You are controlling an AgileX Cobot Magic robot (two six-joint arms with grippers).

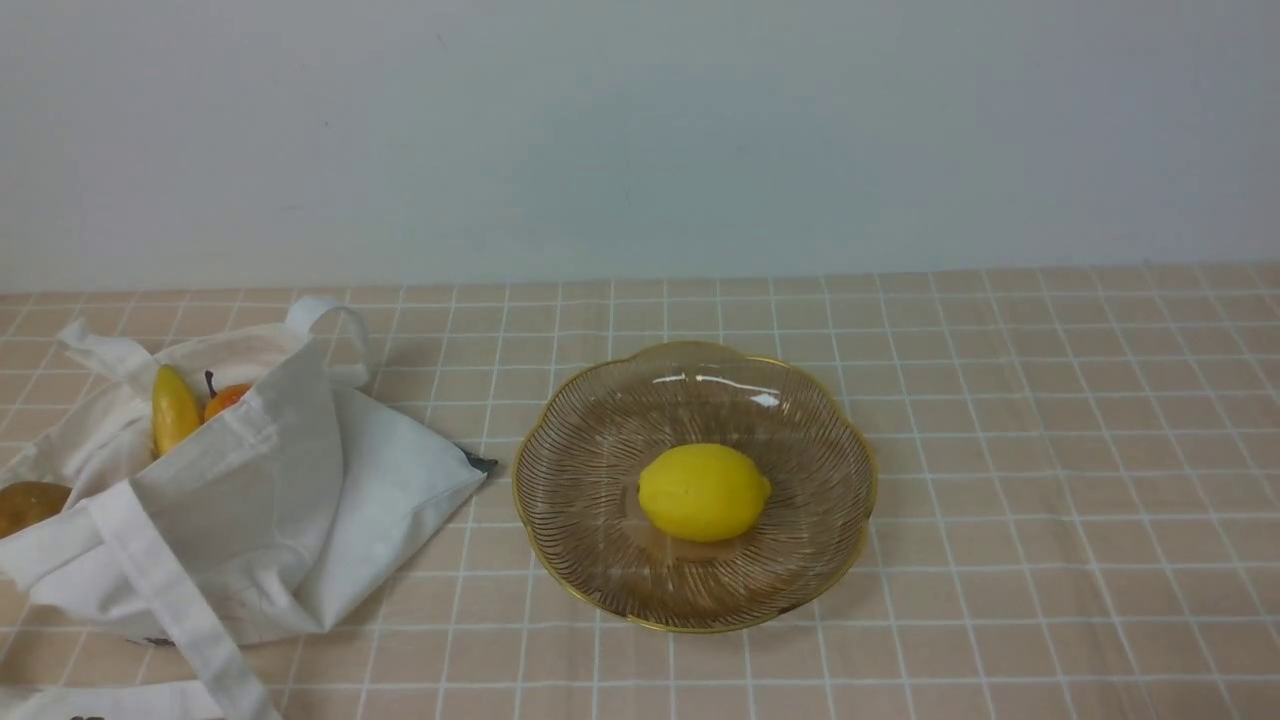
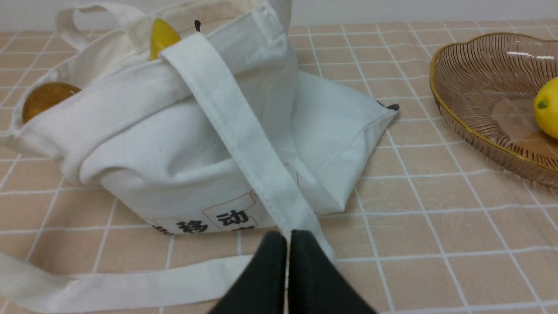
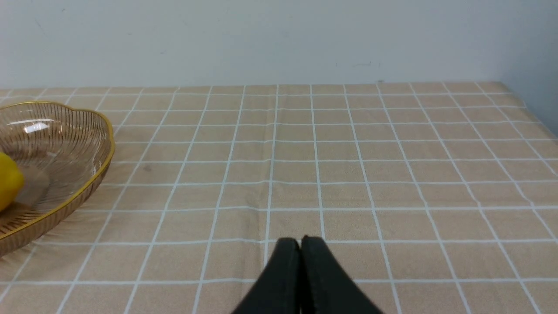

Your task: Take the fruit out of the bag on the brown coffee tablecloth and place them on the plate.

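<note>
A yellow lemon (image 1: 703,492) lies in the middle of the amber glass plate (image 1: 590,450) on the checked tablecloth (image 1: 1050,450). The white cloth bag (image 1: 300,500) lies at the left with its mouth open. A slim yellow piece (image 1: 173,408), a red-orange fruit (image 1: 226,397) with a dark stem and a brown fruit (image 1: 25,503) show in its mouth. My left gripper (image 2: 288,235) is shut and empty, just in front of the bag (image 2: 196,144), over a strap handle (image 2: 244,131). My right gripper (image 3: 300,242) is shut and empty over bare cloth, right of the plate (image 3: 78,174). Neither gripper shows in the front view.
A pale wall stands behind the table. A loose bag strap (image 2: 109,283) trails on the cloth near my left gripper. The table's right edge (image 3: 529,107) shows in the right wrist view.
</note>
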